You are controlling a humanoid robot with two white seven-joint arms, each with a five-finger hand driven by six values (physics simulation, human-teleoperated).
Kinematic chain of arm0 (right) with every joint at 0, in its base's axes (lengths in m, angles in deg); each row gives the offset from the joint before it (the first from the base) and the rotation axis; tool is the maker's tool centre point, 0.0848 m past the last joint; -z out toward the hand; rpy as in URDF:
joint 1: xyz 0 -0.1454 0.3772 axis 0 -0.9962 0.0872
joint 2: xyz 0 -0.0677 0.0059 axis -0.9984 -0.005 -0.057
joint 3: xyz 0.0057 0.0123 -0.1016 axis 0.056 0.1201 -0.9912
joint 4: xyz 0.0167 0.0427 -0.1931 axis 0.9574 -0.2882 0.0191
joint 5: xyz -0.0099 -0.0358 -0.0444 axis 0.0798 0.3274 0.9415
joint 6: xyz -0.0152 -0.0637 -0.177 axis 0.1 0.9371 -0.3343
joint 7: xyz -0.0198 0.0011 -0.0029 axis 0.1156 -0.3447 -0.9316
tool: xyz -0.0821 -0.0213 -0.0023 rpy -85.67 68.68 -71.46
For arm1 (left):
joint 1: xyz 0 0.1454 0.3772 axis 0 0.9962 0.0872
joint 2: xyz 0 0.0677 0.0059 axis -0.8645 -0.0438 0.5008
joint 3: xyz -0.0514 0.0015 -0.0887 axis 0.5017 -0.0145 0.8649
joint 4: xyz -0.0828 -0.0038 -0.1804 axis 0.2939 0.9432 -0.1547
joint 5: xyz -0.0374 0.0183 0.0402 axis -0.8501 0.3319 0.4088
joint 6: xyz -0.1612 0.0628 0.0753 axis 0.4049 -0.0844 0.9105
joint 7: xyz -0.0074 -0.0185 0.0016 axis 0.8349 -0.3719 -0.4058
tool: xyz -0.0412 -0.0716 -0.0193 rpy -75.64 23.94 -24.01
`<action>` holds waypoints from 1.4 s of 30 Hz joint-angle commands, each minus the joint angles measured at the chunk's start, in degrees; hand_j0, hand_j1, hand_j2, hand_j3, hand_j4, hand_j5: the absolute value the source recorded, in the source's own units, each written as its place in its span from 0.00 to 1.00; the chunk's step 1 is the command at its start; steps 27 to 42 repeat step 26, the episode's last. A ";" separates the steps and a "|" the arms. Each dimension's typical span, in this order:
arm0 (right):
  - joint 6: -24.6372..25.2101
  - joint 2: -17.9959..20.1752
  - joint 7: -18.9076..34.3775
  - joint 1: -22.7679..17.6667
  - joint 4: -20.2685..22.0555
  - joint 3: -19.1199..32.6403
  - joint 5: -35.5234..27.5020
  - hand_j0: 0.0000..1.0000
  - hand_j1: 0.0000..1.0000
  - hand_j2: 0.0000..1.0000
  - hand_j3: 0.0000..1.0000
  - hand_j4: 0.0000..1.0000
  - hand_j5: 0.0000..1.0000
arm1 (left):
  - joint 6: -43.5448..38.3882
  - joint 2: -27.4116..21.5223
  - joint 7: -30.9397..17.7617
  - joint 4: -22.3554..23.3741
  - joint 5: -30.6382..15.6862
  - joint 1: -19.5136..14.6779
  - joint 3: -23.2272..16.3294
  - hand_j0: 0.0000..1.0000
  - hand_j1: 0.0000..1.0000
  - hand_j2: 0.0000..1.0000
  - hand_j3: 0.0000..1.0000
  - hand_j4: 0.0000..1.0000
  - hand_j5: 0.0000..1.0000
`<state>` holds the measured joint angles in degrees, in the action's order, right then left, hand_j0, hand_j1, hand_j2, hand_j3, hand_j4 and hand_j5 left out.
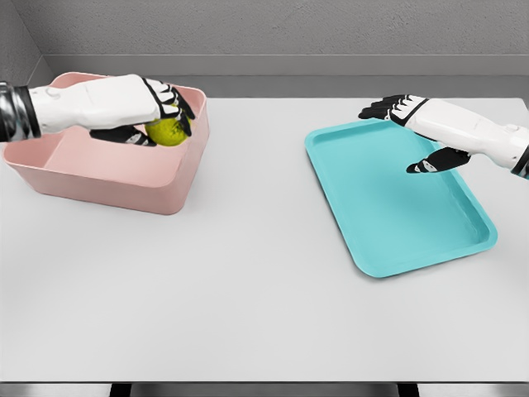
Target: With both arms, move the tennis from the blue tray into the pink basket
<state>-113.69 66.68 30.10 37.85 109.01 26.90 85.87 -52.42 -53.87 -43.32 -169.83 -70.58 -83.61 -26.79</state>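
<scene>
Gripping tennis ball (168,131), left robot hand (153,112) over pink basket (124,178); right robot hand (413,132) spread wide, empty, above blue tray (388,215) on worktop (248,306).

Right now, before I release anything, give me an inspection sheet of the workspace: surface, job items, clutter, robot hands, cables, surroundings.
Surface: white table, flat, no spills seen.
Tennis ball: yellow-green, held over the pink basket's opening at rim height, not yet released.
Pink basket: upright at the table's far left.
Blue tray: flat on the right, nothing lying in it.
Clutter: nothing seen.
Left robot hand: fingers closed around the tennis ball, above the basket.
Right robot hand: fingers spread, holding nothing, hovering over the tray's far part.
Cables: nothing seen.
Surroundings: grey wall behind the table; dark table legs at the bottom edge.
</scene>
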 commanded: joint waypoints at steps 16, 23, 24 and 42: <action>0.07 0.05 -0.04 0.00 0.10 0.06 -0.40 1.00 1.00 1.00 1.00 1.00 1.00 | -0.12 -0.07 0.99 6.95 -0.33 0.35 1.49 1.00 1.00 1.00 1.00 1.00 1.00; -0.02 0.05 -0.04 0.09 0.28 0.06 -0.40 1.00 1.00 1.00 1.00 1.00 1.00 | -0.12 -9.83 7.31 -0.78 -2.87 2.72 1.40 1.00 1.00 1.00 1.00 1.00 1.00; -0.02 0.05 -0.04 0.09 0.28 0.06 -0.40 1.00 1.00 1.00 1.00 1.00 1.00 | -0.12 -9.83 7.49 -0.78 -2.87 3.60 1.31 1.00 1.00 1.00 1.00 1.00 1.00; -0.02 0.05 -0.04 0.18 0.28 0.06 -0.40 1.00 1.00 1.00 1.00 1.00 1.00 | -0.12 -9.83 7.58 -0.96 -2.79 4.31 1.58 1.00 1.00 1.00 1.00 1.00 1.00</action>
